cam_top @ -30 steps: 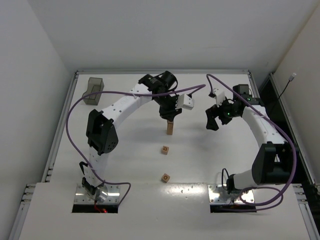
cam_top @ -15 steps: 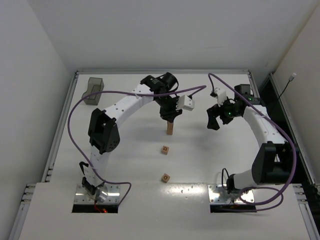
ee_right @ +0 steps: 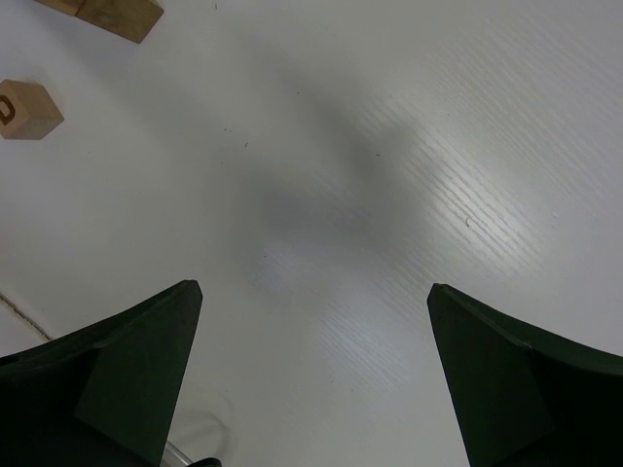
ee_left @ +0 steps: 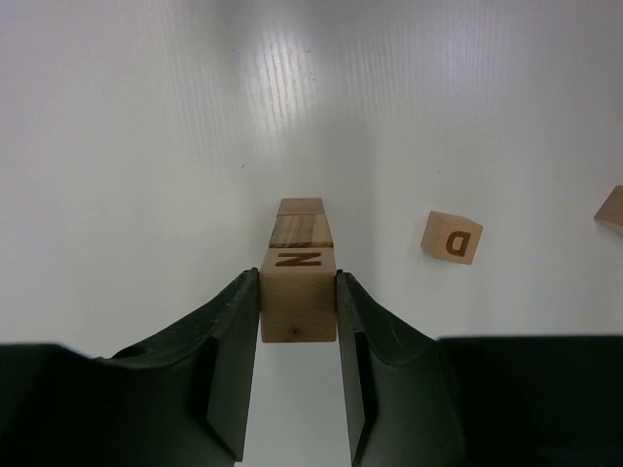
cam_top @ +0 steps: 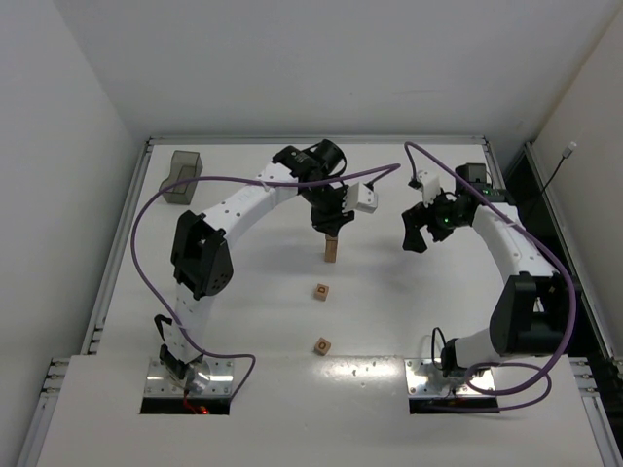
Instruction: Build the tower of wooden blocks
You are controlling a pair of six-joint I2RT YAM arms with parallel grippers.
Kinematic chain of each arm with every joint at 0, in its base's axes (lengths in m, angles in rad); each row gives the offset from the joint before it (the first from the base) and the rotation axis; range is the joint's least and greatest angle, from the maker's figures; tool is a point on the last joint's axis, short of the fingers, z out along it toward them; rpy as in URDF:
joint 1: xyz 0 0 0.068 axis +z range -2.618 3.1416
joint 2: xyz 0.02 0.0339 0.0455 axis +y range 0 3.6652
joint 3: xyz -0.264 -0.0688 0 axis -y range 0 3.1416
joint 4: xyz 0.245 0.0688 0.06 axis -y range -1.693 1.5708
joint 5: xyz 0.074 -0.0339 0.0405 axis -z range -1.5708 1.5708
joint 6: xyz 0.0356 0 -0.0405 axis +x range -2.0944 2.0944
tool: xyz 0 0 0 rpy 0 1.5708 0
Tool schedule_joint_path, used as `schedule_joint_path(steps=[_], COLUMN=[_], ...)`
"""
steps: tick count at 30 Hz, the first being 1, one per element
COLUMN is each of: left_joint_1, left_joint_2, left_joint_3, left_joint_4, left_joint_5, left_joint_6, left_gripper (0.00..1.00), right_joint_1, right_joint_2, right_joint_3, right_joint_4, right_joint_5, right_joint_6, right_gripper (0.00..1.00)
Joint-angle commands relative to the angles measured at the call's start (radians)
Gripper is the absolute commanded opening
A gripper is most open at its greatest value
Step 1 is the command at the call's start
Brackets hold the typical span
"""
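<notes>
The tower is a narrow column of tan wood blocks at the table's middle. My left gripper stands over it. In the left wrist view my left gripper is shut on the top block, marked N, with both fingers against its sides and the lower blocks in line beneath it. Two loose blocks lie nearer the bases: one marked D and another at the frame edge. My right gripper is open and empty over bare table, to the right of the tower.
A translucent dark-grey bin stands at the far left corner. Purple cables loop over both arms. The right wrist view shows the D block and the tower's foot at its upper left.
</notes>
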Motion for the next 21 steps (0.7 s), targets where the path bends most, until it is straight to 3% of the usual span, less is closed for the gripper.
schedule_joint_path(steps=[1,13,19,21], left_joint_1=[0.011,0.011,0.011,0.011], left_joint_2=[-0.004,-0.004,-0.04,-0.063], left_joint_3=[0.029,0.01,-0.031,-0.069], left_joint_4=[0.022,0.031,0.065,0.106], left_joint_5=[0.023,0.023,0.023,0.034], left_joint_6=[-0.006,-0.006,-0.017,-0.041], left_gripper=[0.29,0.38,0.71,0.76], right_joint_1=[-0.006,-0.006,-0.006,-0.006], right_joint_2=[0.005,0.005,0.005,0.005], right_joint_3=[0.048,0.048,0.048,0.048], right_joint_4=[0.01,0.01,0.01,0.01], right_joint_5=[-0.037,-0.046,-0.046,-0.037], right_joint_6=[0.012,0.003,0.003,0.003], right_gripper=[1.0,1.0,1.0,1.0])
